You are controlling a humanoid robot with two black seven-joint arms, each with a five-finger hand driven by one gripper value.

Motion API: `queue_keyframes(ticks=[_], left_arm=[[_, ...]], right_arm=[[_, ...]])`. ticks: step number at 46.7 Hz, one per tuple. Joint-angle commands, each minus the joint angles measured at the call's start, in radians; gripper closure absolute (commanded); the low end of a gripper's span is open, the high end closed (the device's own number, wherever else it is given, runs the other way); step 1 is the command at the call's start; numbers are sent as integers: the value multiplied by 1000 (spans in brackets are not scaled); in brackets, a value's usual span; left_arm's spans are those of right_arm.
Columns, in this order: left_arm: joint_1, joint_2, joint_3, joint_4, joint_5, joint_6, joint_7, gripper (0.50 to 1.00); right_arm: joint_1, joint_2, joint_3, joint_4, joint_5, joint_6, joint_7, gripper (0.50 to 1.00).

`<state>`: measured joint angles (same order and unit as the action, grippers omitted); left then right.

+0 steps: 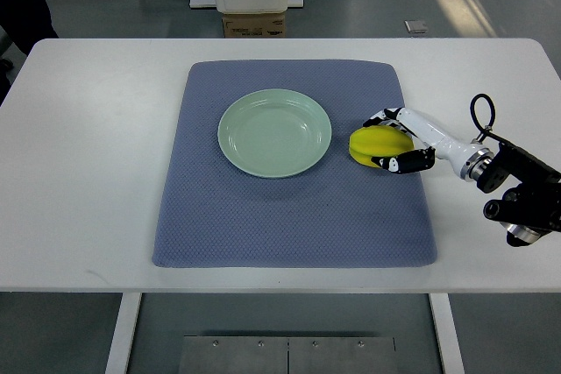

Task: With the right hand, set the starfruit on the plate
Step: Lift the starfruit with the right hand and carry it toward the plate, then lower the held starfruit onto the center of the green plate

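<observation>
Yellow ridged starfruit point(379, 146) sits on the blue-grey textured cloth mat point(289, 216), just right of the pale green round plate point(274, 132) and not touching it. White-and-black right hand point(399, 141) comes in from the right edge with fingers point(405, 162) wrapped around the fruit's near and far sides, grasping it; can't tell if it's lifted off the mat. Mat lies on a white table point(88, 172), plate holds nothing.
</observation>
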<state>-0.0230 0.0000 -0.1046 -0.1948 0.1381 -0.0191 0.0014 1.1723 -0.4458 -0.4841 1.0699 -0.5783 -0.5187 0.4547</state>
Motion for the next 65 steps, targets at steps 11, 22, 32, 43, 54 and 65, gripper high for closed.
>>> queue_keyframes(ticks=[11,22,32,43,54,65], left_arm=[[0,0,0,0,0,1,0,500],[0,0,0,0,0,1,0,500],[0,0,-1,0,0,1,0,500],[0,0,0,0,0,1,0,500],[0,0,0,0,0,1,0,500],[0,0,0,0,0,-1,0,500]], right_arm=[[75,-62,7,5,26,19,6,1000],[156,-113,35,8,31,126,6,1000],[161,-102,79,2,32,161,2,1000],[155,-18,81,-4,58,161,-2,1000],[145,93,88,-76,110,161,2,1000],[141,194,97,-128,150,163,4,1000]])
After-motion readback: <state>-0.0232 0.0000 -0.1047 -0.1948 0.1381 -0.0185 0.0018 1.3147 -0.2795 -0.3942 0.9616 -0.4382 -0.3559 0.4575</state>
